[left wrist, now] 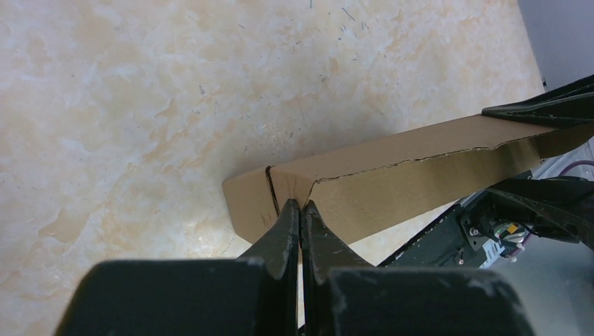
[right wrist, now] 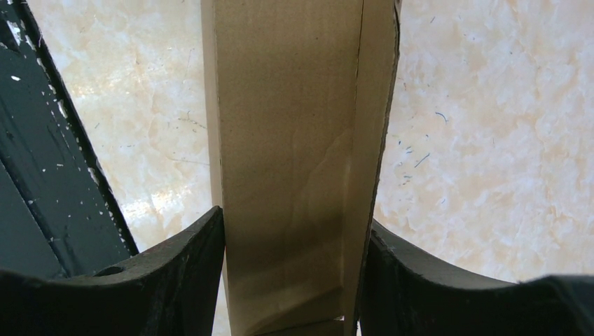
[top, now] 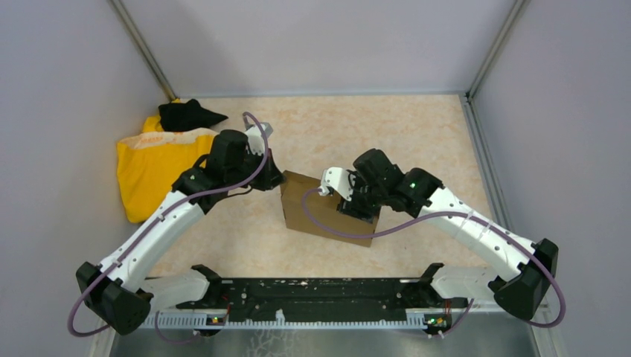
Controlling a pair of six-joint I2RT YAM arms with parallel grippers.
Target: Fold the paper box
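Brown paper box (top: pixel 324 204) clamped mid-table

You have it at the middle of the table (top: pixel 424 141) — the right gripper (right wrist: pixel 291 280) clasps its end between both fingers, and the left gripper (left wrist: pixel 301 210) is closed, tips touching its corner. Yellow cloth (top: pixel 149 175) lies far left.

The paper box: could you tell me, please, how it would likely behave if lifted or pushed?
The paper box is hollow brown cardboard, so probably light and fairly stiff while folded. One long flap edge looks loose, so it may spring open. The right fingers straddle its walls, which could cave if squeezed hard.
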